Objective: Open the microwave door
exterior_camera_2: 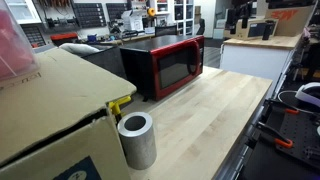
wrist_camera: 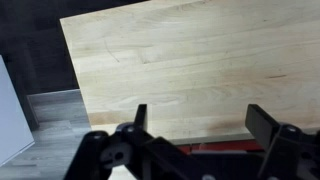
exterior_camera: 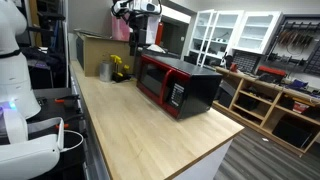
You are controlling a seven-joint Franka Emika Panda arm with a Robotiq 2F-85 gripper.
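The microwave (exterior_camera: 180,85) stands on the wooden table (exterior_camera: 150,135), black-bodied with a glossy red front. It also shows in an exterior view (exterior_camera_2: 165,62). The microwave door (exterior_camera: 153,78) is closed in both exterior views (exterior_camera_2: 172,67), with the keypad (exterior_camera: 177,95) beside it. My gripper (exterior_camera: 134,32) hangs high above the table beside the microwave, apart from it. In the wrist view the gripper (wrist_camera: 200,112) is open and empty, looking down on the table top (wrist_camera: 170,60), with a red strip of the microwave (wrist_camera: 215,147) at the bottom.
A brown cardboard box (exterior_camera: 95,48) stands behind the microwave and fills the foreground in an exterior view (exterior_camera_2: 45,110). A grey cylinder (exterior_camera_2: 137,140) and a yellow object (exterior_camera_2: 120,104) sit beside it. Shelves (exterior_camera: 265,100) stand past the table's edge.
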